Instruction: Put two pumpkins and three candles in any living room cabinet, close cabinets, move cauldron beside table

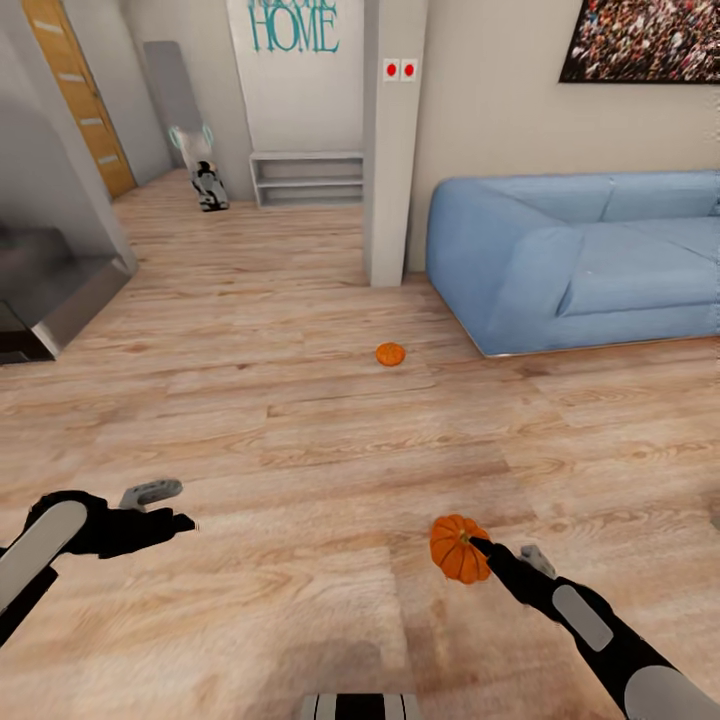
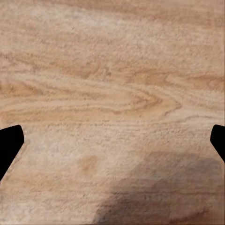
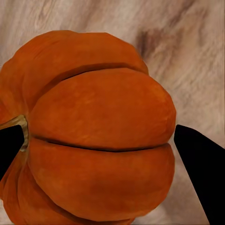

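Pumpkin (image 1: 457, 547) one sits in the right gripper (image 1: 485, 553), near right in the head view, held above bare wood floor (image 1: 300, 440) with open room on all sides. In the right wrist view this pumpkin (image 3: 93, 140) is deep orange and ribbed, clamped between both black fingers (image 3: 199, 164), its stem (image 3: 21, 124) pointing sideways toward one finger. A second pumpkin (image 1: 390, 354) rests on the floor farther off, well apart from the blue sofa (image 1: 580, 260) at far right and the white pillar (image 1: 393, 150). The left gripper (image 1: 170, 510) hangs at near left, fingers (image 2: 9, 145) spread wide over bare floor (image 2: 112, 93), holding nothing.
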